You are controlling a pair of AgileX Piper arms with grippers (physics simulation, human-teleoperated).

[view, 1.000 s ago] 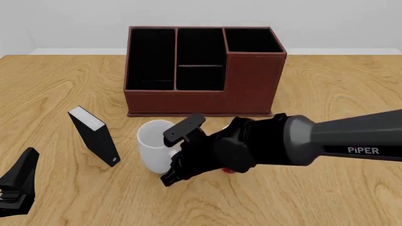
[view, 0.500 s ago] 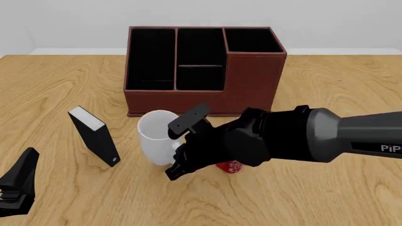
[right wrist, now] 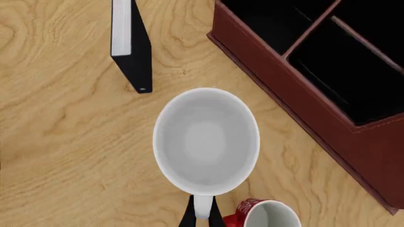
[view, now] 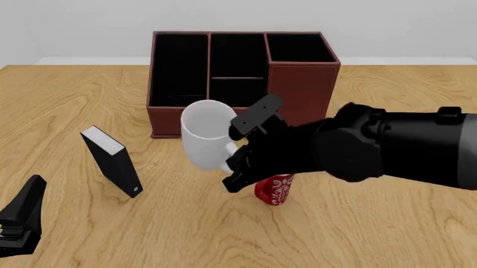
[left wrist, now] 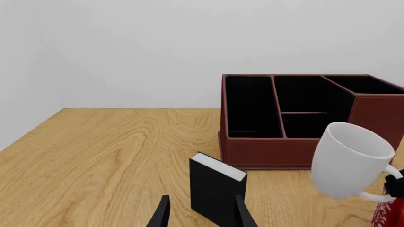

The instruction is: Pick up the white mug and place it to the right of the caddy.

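The white mug point(view: 205, 134) hangs tilted above the table, in front of the caddy point(view: 302, 95). My right gripper point(view: 238, 152) is shut on its loop handle. From the right wrist view I look down into the white mug point(right wrist: 206, 139), with the right gripper point(right wrist: 200, 216) pinching the handle and the caddy point(right wrist: 284, 85) beside it. The left wrist view shows the white mug point(left wrist: 349, 161) in the air before the caddy point(left wrist: 252, 151). My left gripper point(view: 19, 223) rests open and empty at the near left; its fingers point(left wrist: 162, 213) stand apart.
A small red patterned mug point(view: 274, 190) stands on the table just under my right arm, also visible as the red mug point(right wrist: 265, 215) and the red mug point(left wrist: 386, 215). A black book-like box point(view: 111, 162) stands upright left of the white mug. Bare wood lies right of the caddy.
My right gripper has lifted the white mug off the table and carried it up and to the right, toward the caddy. The red mug underneath has come into view. The left arm has stayed still.
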